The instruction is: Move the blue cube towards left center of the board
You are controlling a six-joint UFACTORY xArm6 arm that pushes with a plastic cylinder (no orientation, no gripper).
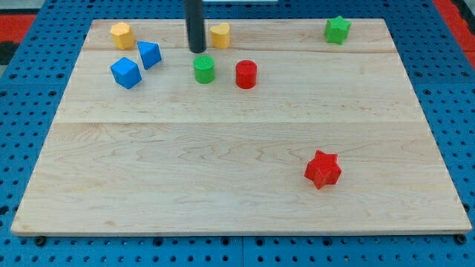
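Note:
The blue cube (126, 72) lies near the view's top left of the wooden board (237, 178). A second blue block, a wedge-like shape (149, 54), sits just up and right of it, close but apart. My tip (197, 50) is at the view's top centre, right of both blue blocks, about a hand's width from the cube. It stands just above the green cylinder (204, 70) and left of the yellow heart-like block (220, 35), touching neither as far as I can tell.
A yellow block (122, 35) sits at the top left corner. A red cylinder (246, 74) lies right of the green cylinder. A green star (337, 30) is at the top right. A red star (322, 169) lies at the lower right.

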